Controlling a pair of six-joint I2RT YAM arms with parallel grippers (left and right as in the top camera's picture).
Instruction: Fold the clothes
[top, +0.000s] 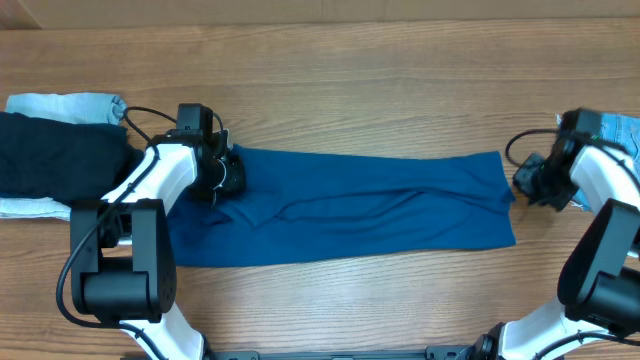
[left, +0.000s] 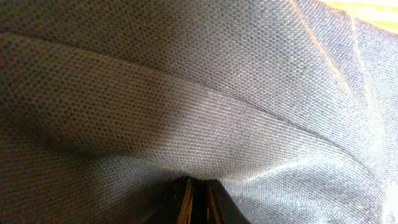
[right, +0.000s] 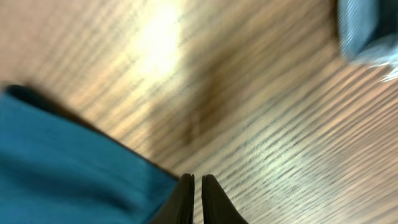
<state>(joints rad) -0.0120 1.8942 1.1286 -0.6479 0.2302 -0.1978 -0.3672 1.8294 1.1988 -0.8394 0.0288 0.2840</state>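
**Royal-blue polo shirt (top: 370, 210) in a long band, one gripper at each end**

Overhead view. We record the polo shirt lying flat across the middle of the wooden table (top: 350, 70), folded into a wide strip with soft creases along its length. The left gripper (top: 228, 178) sits on the strip's left end, where the cloth bunches. The right gripper (top: 520, 185) is at the right edge. A near-black garment (top: 50, 155) lies at the far left, with a pale denim piece (top: 65, 103) touching its upper side. A second pale blue cloth (top: 622, 130) lies at the far right.

Left wrist view. Knit fabric fills the picture. We note folds running down into the fingertips, which are clenched on the shirt.

Right wrist view. We see the fingers (right: 185, 199) pressed nearly together over bare wood. The shirt's edge reaches the fingers from the left. We cannot tell whether any cloth is pinched.
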